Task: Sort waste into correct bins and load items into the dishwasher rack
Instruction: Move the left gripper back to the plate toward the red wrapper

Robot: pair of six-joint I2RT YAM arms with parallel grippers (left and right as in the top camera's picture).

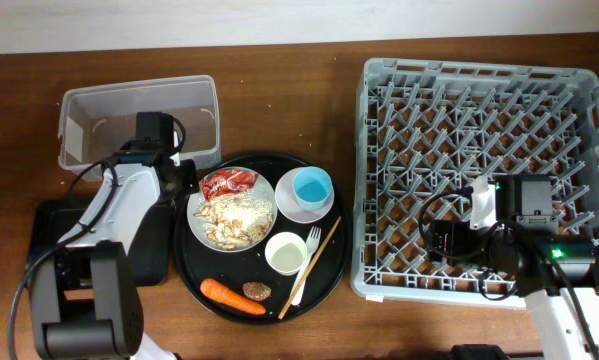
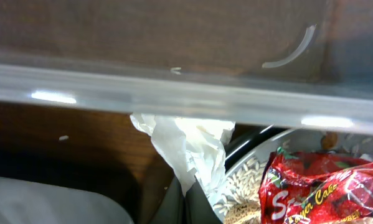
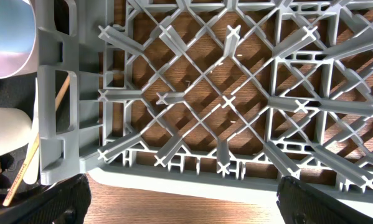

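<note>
1. Two pincers are at work over a wooden table. The left pincer point(image 2: 187, 198) is pressed together on the crumpled white napkin point(image 2: 186, 143), which juts straight out ahead of its dark fingertips.
2. Just past the napkin, the rim of the clear rectangular plastic tub point(image 2: 174, 93) runs right across the pincer's wrist view. Whether paper and rim touch cannot be told.
3. Ahead and to the right of the same pincer lies the red crinkled wrapper point(image 2: 323, 186). It rests on beige crumbly grains point(image 2: 239, 180) heaped on the white round plate point(image 2: 270, 144).
4. Seen from overhead, the left pincer sits between the tub and the large round black tray point(image 1: 194, 270). The shallow black rectangular tray point(image 1: 49, 225) lies behind it, under the arm.
5. Farther along the round tray, well apart from the left pincer, lie the orange carrot point(image 1: 231, 295) and, just beside it, the small brown round piece point(image 1: 258, 292).
6. The right pincer point(image 3: 183, 183) is spread wide and grips nothing. It hangs above a corner of the dishwasher rack point(image 3: 55, 124), with the rack's lattice directly ahead of its fingers.
7. Beyond the rack wall, to the left in the right pincer's wrist view, stand the light blue cup point(image 3: 9, 31) and the small white cup point(image 3: 5, 137).
</note>
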